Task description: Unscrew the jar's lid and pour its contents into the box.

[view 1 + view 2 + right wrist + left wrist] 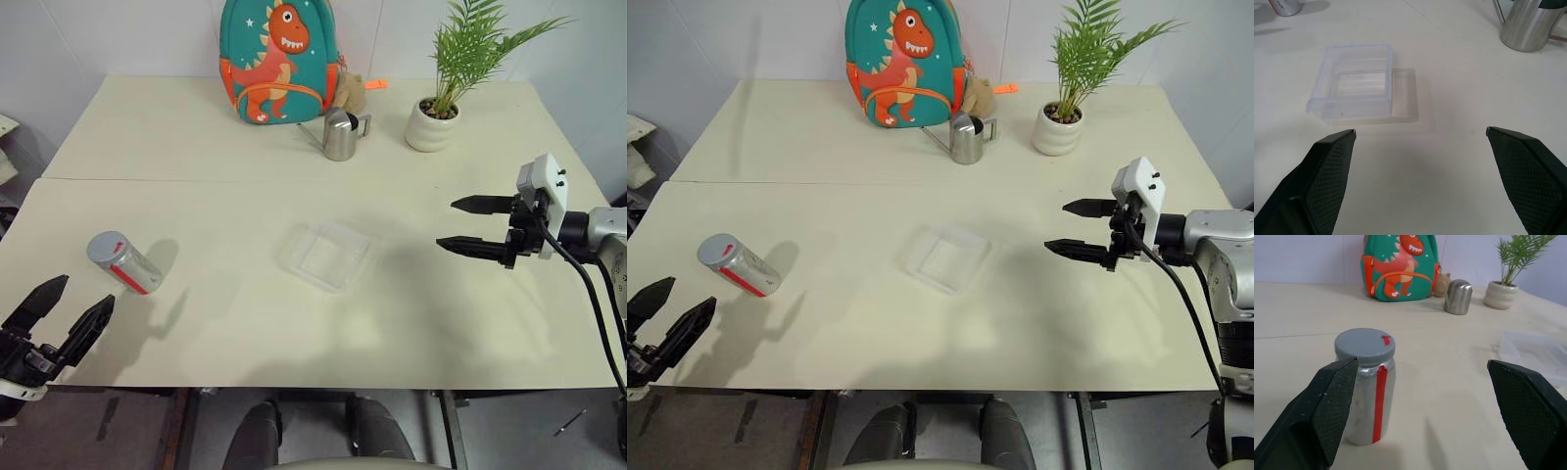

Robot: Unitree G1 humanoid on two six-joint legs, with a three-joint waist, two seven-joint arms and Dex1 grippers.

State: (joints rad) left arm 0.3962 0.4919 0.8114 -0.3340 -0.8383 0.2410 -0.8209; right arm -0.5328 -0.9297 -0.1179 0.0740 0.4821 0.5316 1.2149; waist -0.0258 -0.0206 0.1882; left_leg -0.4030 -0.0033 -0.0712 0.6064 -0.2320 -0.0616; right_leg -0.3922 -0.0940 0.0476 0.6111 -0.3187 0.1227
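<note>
Head views: high, angled down across the desk (294, 323). Wrist views: low, close, facing jar (1365, 382) and box (1354, 83), both shared with head views.

Dinosaur backpack (278, 61), steel pitcher (340, 135), potted plant (432, 122) along table's (196, 137) far edge.

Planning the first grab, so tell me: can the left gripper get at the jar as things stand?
Probably yes: the left gripper is open, the jar stands just ahead of it with its lid on, and nothing lies between them.
</note>
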